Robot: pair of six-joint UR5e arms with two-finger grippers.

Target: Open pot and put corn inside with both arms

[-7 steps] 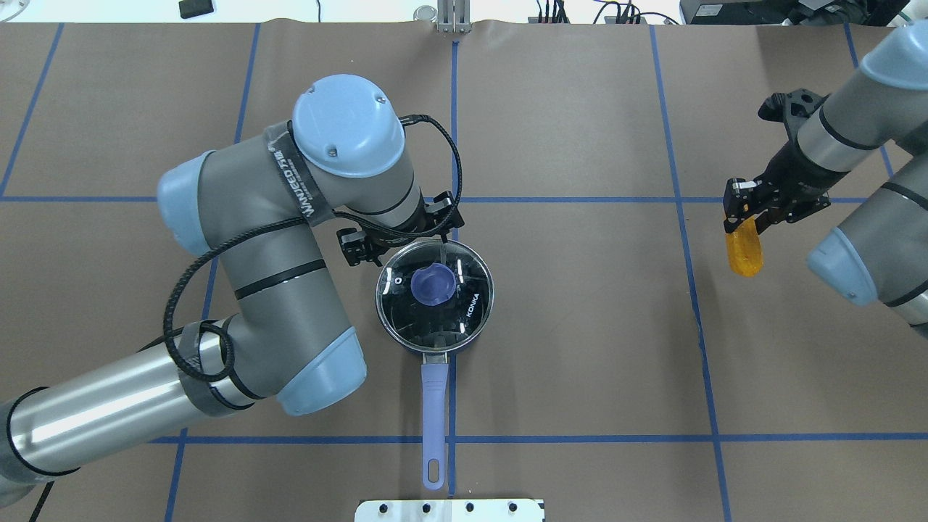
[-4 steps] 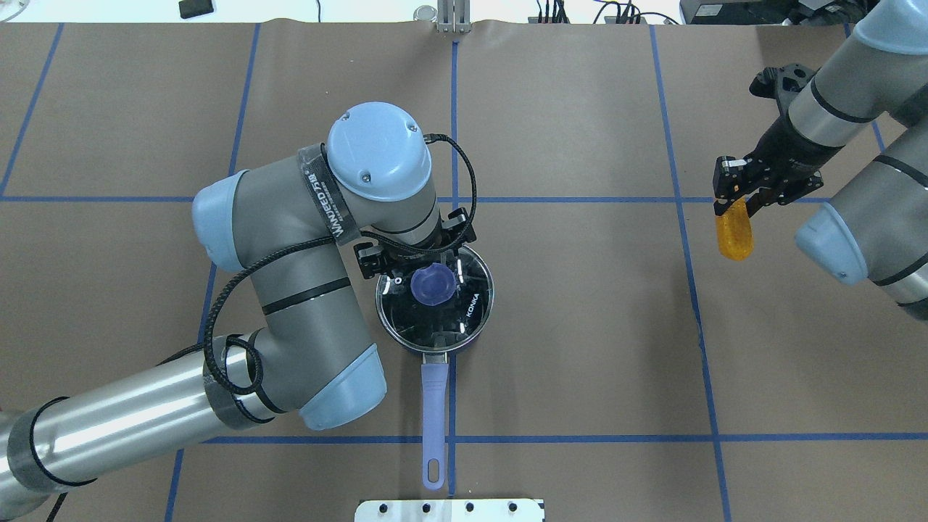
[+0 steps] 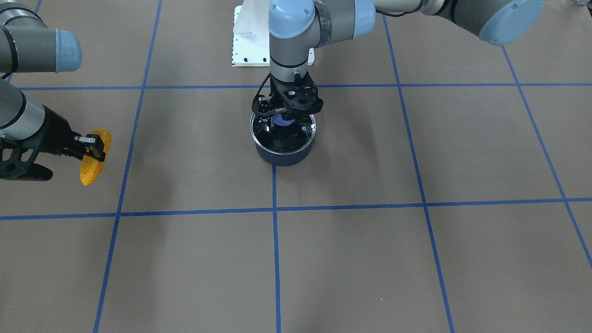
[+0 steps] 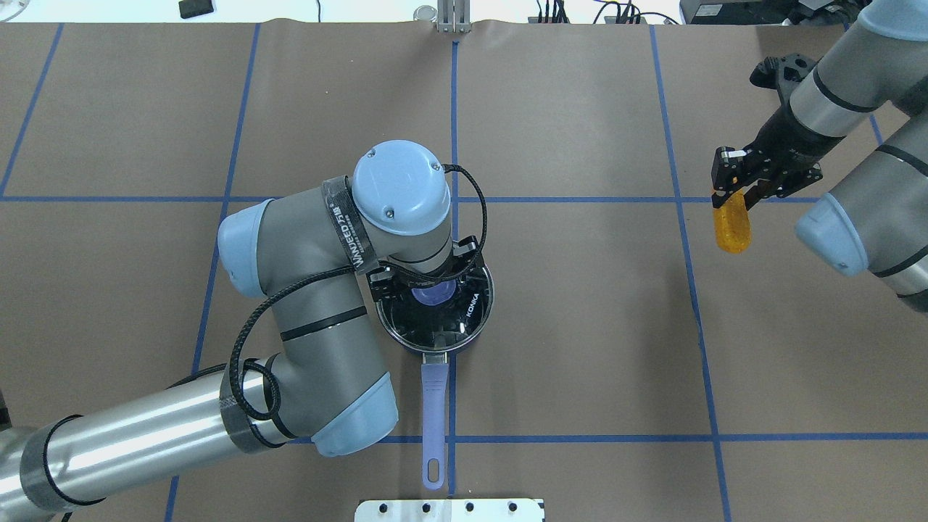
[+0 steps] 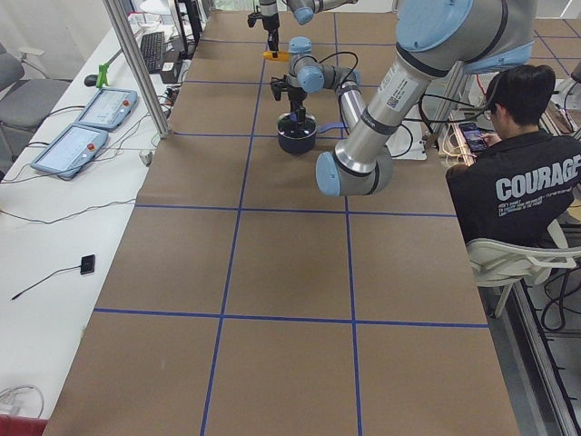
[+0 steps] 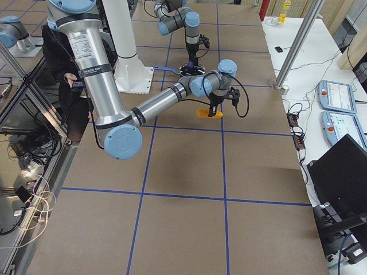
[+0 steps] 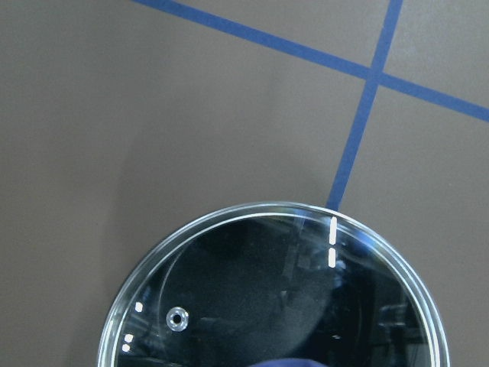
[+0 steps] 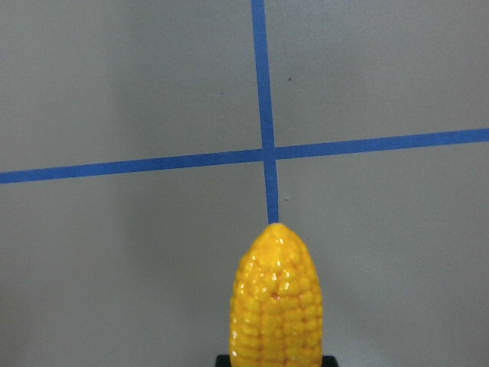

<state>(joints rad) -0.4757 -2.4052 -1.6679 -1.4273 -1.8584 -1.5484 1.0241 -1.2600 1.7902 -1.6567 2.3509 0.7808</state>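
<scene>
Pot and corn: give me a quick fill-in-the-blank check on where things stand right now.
1. The lid sits ___ the pot.
2. The right gripper is shut on the ___.
3. The left gripper, open, is over the lid's ___.
Missing words: on; corn; knob.

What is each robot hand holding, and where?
Right gripper: the corn, by its thick end. Left gripper: nothing, open above the pot lid.
</scene>
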